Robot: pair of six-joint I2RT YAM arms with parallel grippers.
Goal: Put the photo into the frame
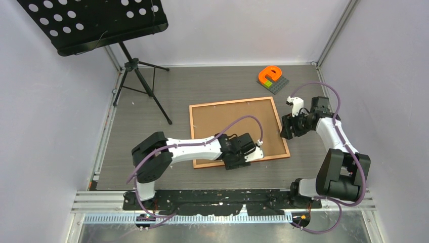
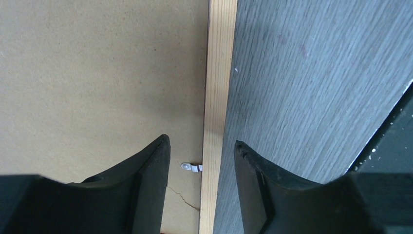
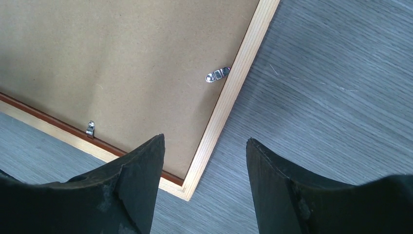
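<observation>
The frame (image 1: pixel 231 102) lies back-up in the middle of the table, with a plain brown backing board (image 1: pixel 235 126) filling it. The photo is hidden. My left gripper (image 1: pixel 238 163) hovers at the frame's near edge. In the left wrist view it (image 2: pixel 202 140) is open, its fingers straddling the pale wooden border (image 2: pixel 220 73) and a small metal clip (image 2: pixel 192 167) without touching either. My right gripper (image 1: pixel 286 129) hangs beside the frame's right edge. It (image 3: pixel 205 138) is open and empty above a frame corner (image 3: pixel 187 187), where two clips (image 3: pixel 217 74) (image 3: pixel 90 128) show.
A black music stand (image 1: pixel 96 23) on a tripod (image 1: pixel 141 81) stands at the back left. An orange piece on a grey studded plate (image 1: pixel 269 76) sits at the back right. White walls close in the table on three sides.
</observation>
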